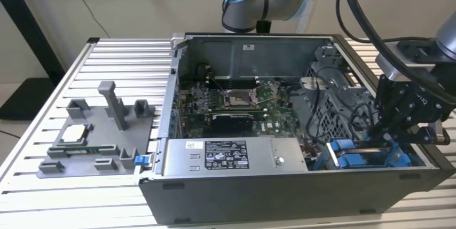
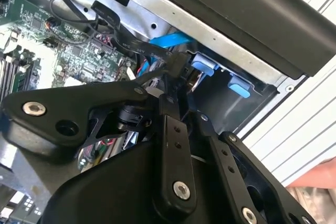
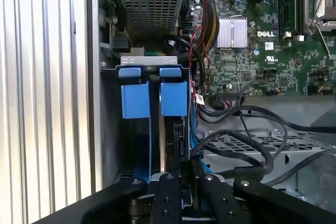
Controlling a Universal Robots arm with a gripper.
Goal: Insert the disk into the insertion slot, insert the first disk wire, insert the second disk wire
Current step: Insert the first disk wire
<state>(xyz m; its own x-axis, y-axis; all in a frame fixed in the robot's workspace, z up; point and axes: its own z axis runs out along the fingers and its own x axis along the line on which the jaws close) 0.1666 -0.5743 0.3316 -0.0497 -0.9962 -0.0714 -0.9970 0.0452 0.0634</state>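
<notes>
Little room: gripper (image 3: 182, 170) at disk (image 3: 173, 135) edge, cables (image 3: 247, 150) crowding

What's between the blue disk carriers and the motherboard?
A bundle of red, black and blue cables runs down the gap between the blue disk carriers and the motherboard, seen in the first wrist view.

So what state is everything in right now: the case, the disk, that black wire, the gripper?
computer case: open, insides showing, lying on its side.
disk: standing on edge in its slot, blue tab at the mouth.
black wire: slack along its run, end pinched in the gripper; plugged in or not, cannot tell.
gripper: shut on the black wire, low in the drive bay beside the disk.
</notes>
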